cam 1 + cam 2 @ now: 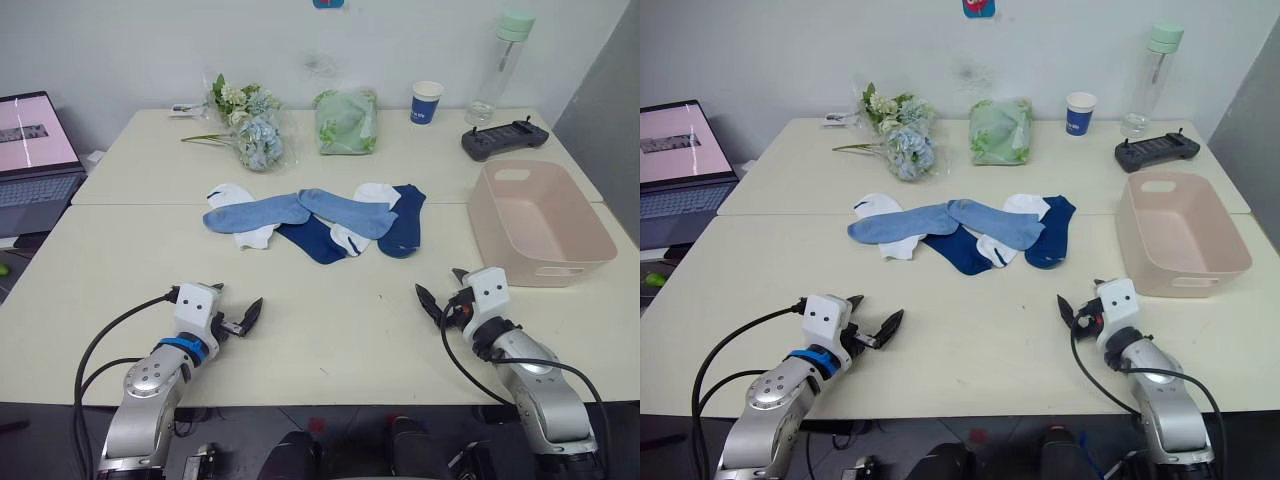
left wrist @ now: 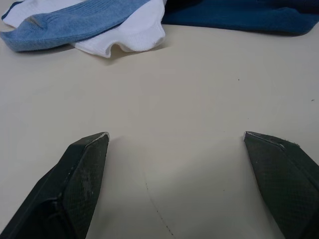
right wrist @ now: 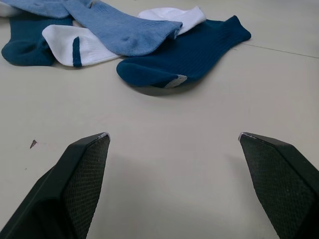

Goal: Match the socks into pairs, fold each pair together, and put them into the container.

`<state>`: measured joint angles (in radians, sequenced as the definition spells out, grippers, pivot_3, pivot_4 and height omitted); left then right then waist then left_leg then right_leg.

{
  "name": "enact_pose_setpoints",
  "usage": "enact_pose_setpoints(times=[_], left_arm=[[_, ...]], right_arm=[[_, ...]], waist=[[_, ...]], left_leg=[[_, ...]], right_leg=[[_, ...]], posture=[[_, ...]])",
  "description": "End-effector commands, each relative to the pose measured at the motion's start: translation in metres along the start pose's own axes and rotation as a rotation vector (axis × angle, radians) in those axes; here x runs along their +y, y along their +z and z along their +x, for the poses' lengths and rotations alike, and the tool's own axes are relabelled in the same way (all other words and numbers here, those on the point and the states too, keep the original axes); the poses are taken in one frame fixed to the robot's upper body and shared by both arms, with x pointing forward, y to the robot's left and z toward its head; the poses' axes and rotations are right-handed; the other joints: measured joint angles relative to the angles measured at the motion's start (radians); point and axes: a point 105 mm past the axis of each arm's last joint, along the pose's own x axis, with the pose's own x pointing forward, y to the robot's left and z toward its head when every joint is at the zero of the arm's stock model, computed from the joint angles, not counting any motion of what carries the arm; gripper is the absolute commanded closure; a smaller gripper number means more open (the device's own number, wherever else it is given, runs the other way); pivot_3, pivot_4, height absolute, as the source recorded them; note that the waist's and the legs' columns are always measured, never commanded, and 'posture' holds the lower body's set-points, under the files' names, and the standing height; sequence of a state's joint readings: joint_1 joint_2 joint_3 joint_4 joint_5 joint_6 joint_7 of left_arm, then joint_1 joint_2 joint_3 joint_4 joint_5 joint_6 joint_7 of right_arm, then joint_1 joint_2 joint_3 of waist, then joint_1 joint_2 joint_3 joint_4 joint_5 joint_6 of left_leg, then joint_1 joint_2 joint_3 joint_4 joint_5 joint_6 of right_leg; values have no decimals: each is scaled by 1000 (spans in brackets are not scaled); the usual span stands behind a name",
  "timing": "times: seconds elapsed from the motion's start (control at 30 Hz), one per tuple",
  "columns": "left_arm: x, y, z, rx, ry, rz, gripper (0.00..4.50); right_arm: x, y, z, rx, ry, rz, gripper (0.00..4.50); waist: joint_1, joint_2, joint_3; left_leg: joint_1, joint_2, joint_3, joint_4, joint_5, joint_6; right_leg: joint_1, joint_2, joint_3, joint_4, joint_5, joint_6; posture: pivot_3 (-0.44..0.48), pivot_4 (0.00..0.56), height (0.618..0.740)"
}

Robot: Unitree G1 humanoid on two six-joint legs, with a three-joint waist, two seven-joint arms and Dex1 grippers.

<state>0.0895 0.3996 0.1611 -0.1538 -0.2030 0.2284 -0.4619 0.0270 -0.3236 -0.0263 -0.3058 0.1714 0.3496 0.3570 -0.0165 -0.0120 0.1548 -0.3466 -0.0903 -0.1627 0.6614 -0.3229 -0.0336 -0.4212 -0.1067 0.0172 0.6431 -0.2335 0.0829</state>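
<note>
The socks lie in a loose overlapping heap at the table's middle: two light blue socks [image 1: 256, 212] [image 1: 346, 212], two navy socks [image 1: 312, 240] [image 1: 404, 224] and white socks [image 1: 229, 193] [image 1: 351, 239] partly under them. The container [image 1: 590, 270], a pale pink tub, stands empty at the right. My left gripper [image 1: 235, 303] rests open near the front edge, well short of the heap. My right gripper [image 1: 443, 288] is open too, just left of the tub's front corner. In the right wrist view the nearest navy sock [image 3: 184, 57] lies beyond the open fingers [image 3: 82, 169].
Along the back stand a flower bunch [image 1: 250, 125], a pale green cloth bundle [image 1: 347, 120], a blue paper cup [image 1: 426, 102], a clear bottle [image 1: 500, 65] and a black controller [image 1: 505, 140]. A laptop [image 1: 35, 150] sits off the table's left.
</note>
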Motion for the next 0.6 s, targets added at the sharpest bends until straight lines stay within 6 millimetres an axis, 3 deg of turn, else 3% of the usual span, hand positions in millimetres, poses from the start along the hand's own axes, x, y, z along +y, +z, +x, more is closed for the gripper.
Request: enact_pose_setpoints(times=[0.03, 0.6], left_arm=[[8, 9, -6, -22, 26, 30, 0], [12, 9, -10, -24, 39, 39, 0]], right_arm=[[1, 11, -1, -43, 8, -12, 38], [4, 8, 2, -43, 25, -13, 38]], waist=[[0, 0, 0], [-1, 0, 0]], left_leg=[[0, 0, 0, 0, 0, 0], [0, 0, 0, 0, 0, 0]], right_leg=[[0, 0, 0, 0, 0, 0], [0, 0, 0, 0, 0, 0]], posture=[[0, 150, 740], [0, 150, 740]])
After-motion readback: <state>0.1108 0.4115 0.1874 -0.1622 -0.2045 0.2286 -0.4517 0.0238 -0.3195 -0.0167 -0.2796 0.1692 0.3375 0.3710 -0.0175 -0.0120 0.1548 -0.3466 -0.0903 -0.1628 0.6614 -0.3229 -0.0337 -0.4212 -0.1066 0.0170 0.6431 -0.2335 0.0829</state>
